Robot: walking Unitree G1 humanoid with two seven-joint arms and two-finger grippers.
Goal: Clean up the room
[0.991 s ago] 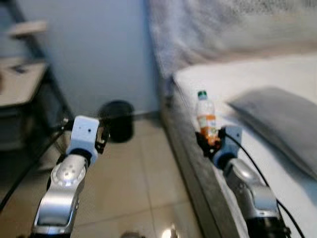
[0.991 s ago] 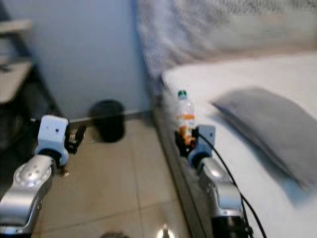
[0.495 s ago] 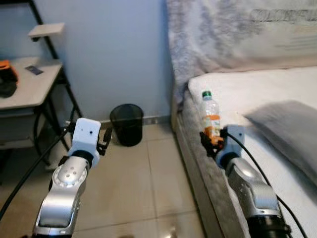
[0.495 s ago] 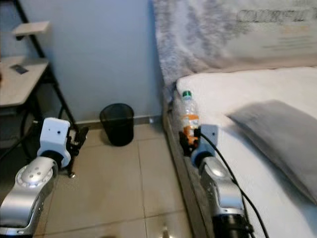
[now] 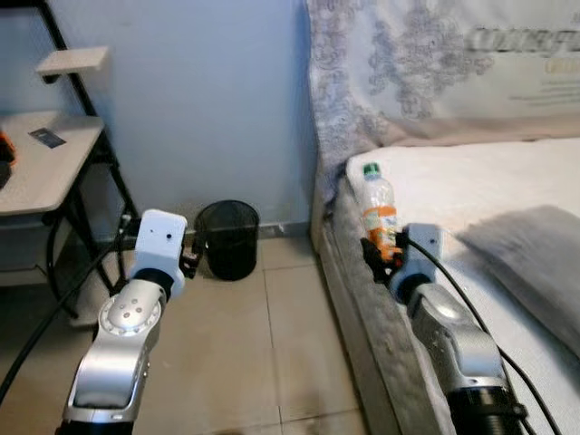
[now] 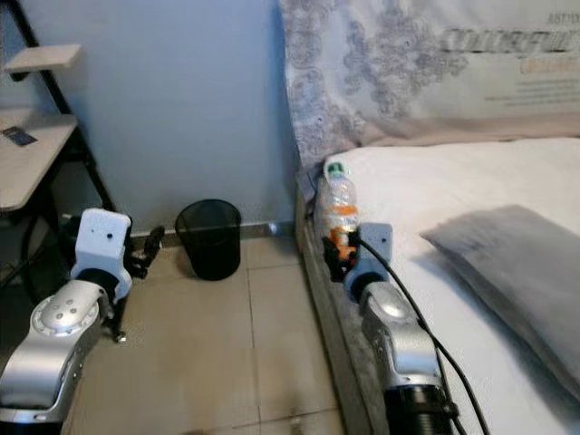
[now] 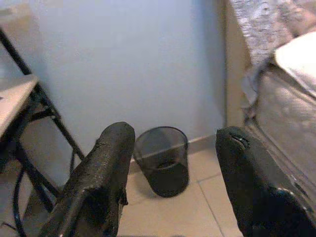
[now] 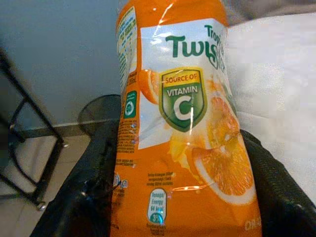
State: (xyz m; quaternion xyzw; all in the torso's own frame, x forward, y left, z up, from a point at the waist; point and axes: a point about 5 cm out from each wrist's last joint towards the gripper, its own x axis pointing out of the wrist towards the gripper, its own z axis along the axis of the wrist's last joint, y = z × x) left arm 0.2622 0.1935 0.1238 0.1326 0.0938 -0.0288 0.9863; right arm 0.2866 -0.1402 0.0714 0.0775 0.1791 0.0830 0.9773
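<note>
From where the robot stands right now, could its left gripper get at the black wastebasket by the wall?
Probably not. The left gripper is open, holds nothing and points at the wastebasket, with bare floor between them. It still looks some way off, so a step forward may be needed.

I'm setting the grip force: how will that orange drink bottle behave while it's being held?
The bottle looks clear and empty above its label, so it is probably light. It seems thin plastic, likely to dent if the right gripper squeezes harder. The glossy label may be slippery, and held low, the tall bottle could tilt in the jaws.
</note>
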